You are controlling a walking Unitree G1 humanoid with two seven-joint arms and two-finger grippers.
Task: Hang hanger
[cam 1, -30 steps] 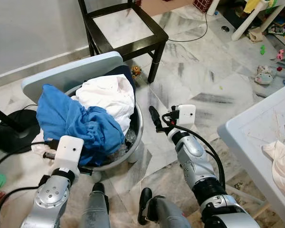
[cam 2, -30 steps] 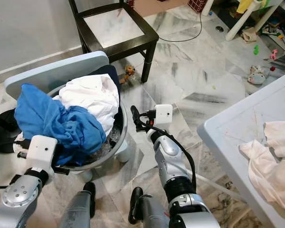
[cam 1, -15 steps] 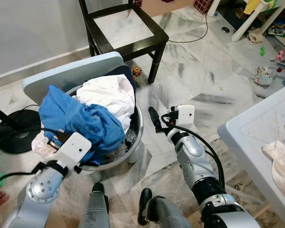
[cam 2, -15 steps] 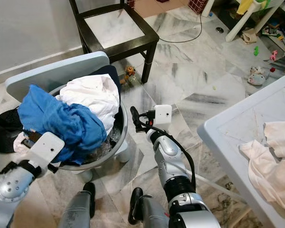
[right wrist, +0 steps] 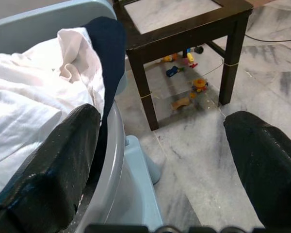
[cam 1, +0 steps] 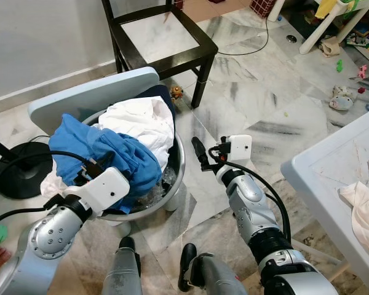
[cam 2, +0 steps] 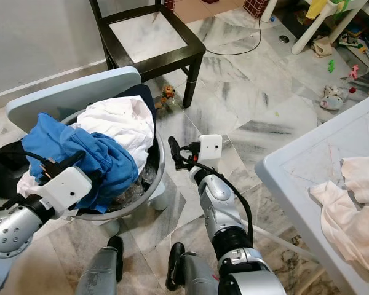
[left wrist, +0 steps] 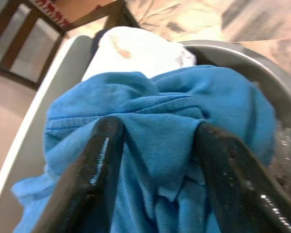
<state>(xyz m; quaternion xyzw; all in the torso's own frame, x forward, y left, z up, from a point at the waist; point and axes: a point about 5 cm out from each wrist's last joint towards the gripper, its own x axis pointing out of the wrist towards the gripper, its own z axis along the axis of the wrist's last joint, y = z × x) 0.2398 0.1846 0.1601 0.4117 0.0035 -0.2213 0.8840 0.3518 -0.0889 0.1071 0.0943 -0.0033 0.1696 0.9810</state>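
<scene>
**Left gripper in the laundry, no hanger found yet**

At the left of the head views I have the left gripper (left wrist: 153,160) pushed into the crumpled blue cotton garment (cam 1: 104,157) that tops the round grey plastic laundry basket (cam 1: 177,166). In the left wrist view its two black fingers (left wrist: 99,165) stand apart with a fold of blue cloth bunched between them; I read them as clamped on it, not spread. The forearm comes up from the lower left, wrist bent inward over the basket rim.

My worry is here: I judge I have pinched only loose fabric, and lifting could drag the blue garment and the white crumpled cloth (cam 1: 141,123) beside it over the rim onto the marble floor (cam 1: 264,104). The cable looping near the wrist could also snag on cloth.

The hanger itself I cannot make out anywhere; it may be buried under the clothes, so I cannot say where it lies.

Centre frame, the right gripper (right wrist: 165,145) hovers just beside the basket's right rim, fingers wide open and holding nothing, forearm rising from the bottom edge. Swinging it inward carelessly could knock the basket. Beyond it, in the upper middle, stands the dark wooden chair (cam 1: 166,37).
</scene>
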